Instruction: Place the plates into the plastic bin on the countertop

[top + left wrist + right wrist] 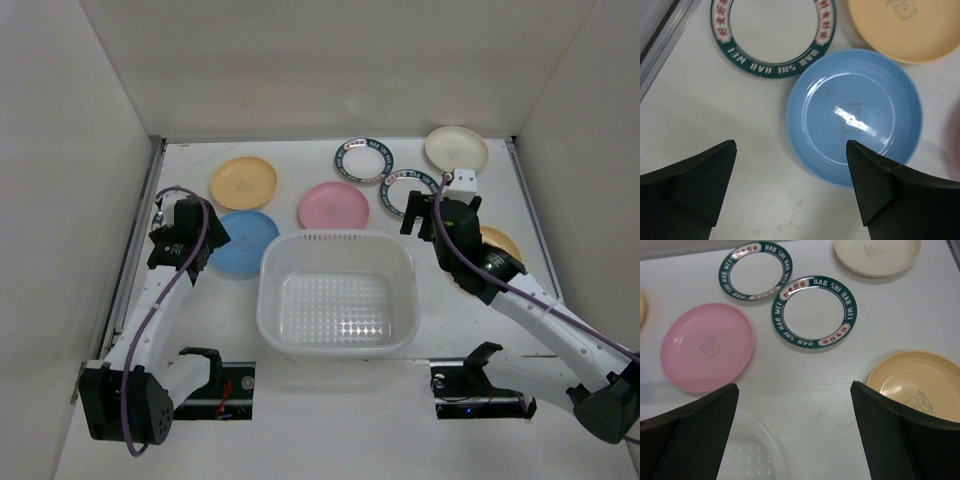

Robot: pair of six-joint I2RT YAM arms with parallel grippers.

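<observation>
The plastic bin (268,292) stands mid-table with nothing in it. Behind it lie a yellow-orange plate (244,182), a blue plate (245,242), a pink plate (333,205), two green-rimmed plates (364,160) (408,192) and a cream plate (456,149). An orange plate (503,241) is half hidden by the right arm. My left gripper (791,150) hangs open over the blue plate's (855,117) near-left edge, with another green-rimmed plate (772,35) beyond. My right gripper (794,387) is open above bare countertop (810,390), between the pink plate (707,347) and the orange plate (920,385).
White walls close in the countertop on three sides. A metal rail (140,235) runs along the left edge. The bin's rim (771,447) sits just below my right gripper's left finger. The arm bases (215,380) occupy the near edge.
</observation>
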